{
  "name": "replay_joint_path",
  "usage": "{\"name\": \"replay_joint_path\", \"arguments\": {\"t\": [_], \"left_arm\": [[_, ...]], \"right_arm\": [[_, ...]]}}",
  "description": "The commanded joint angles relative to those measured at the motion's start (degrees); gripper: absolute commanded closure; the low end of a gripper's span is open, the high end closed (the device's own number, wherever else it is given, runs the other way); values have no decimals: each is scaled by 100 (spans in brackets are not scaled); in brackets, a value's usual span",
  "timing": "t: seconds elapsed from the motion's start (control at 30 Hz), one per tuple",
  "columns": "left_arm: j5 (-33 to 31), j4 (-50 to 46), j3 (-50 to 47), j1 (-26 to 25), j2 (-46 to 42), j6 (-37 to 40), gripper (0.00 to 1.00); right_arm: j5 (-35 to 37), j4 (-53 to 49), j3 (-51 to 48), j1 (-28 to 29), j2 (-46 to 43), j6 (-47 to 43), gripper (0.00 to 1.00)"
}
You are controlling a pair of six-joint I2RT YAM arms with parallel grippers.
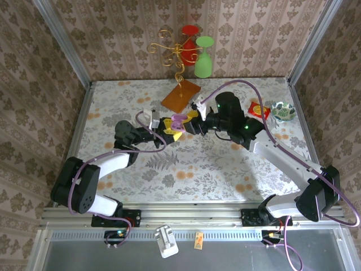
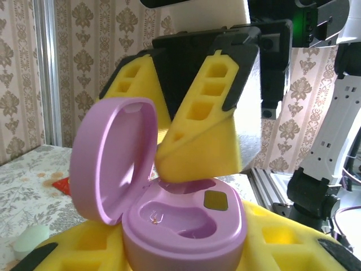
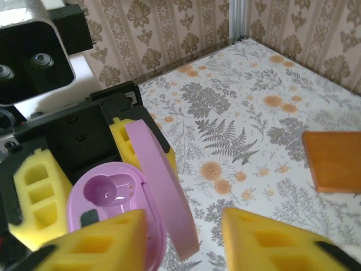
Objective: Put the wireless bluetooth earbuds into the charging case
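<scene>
Found the charging case point(image 2: 186, 228) held above the surface point(image 3: 254, 141) about mid-table, clamped by its base between the yellow pads point(image 2: 84, 245) of the left hand point(image 1: 168, 127). Noted the lid point(image 2: 113, 158) hinged fully open and standing upright beside the base. Checked the wells point(image 2: 163, 217) in the left wrist view: near one bare down to its contact pins, far one partly masked by a yellow finger point(image 2: 197, 141) reaching in from above.

Located the right hand point(image 3: 185, 219) at the right side of the open case, tips at its edge. Fingers set a moderate gap apart, with lid edge and patterned surface visible between them; nothing seen pinched there.

Cannot place the earbuds with confidence: too small to pick out from above, and possibly hidden under the masking fingertip.

Judged as the lid-opening step of the task, just finished: case opened and presented, right hand empty at the case's edge. Unable to tell whether a bud already lies in the masked well.

Next move likely to call for:
- Drawing the right hand away to expose both wells.
- For any bud yet to be fetched, a fine pinch on a very small, smooth piece, with its stem lined up to the well.
- Holding the case level and steady in the left hand throughout.

Risks noted: knocking the lid shut, twisting the case in the pads, a bud skating off the rim.
</scene>
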Motion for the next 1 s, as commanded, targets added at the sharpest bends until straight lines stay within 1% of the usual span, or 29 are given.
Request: {"name": "replay_joint_path", "arguments": {"t": [0.0,0.1,0.17,0.27,0.33,0.47,0.6,0.7,0.77,0.83,0.97], "left_arm": [[-375,166,8,123,83,345,80],[-722,167,-77,241,93,606,81],[-897,175,-123,282,84,739,80],[-1175,174,-190,316,54,938,80],[-1258,175,-231,317,24,1048,80],[-1271,174,-240,317,29,1113,80],[-1207,193,-231,310,66,1105,80],[-1135,201,-231,308,57,1074,80],[-1148,198,-240,308,49,1094,80],[-1154,201,-257,313,36,1122,80],[-1148,201,-302,317,-36,1114,80]], "right_arm": [[23,238,-140,-72,-395,202,42],[35,441,-415,-181,-749,435,30],[133,608,-675,-305,-1008,690,25],[473,776,-1121,-614,-1343,1182,23],[825,805,-1415,-941,-1485,1596,23],[1497,363,-1668,-1567,-1406,2210,23],[2147,-488,-1522,-1909,-828,2302,24],[2114,-981,-1276,-2151,-137,2419,23],[2094,-1226,-1031,-2242,433,2495,26],[2090,-1473,-763,-2264,970,2482,27],[2063,-1788,-373,-2259,1754,2369,27]]}}
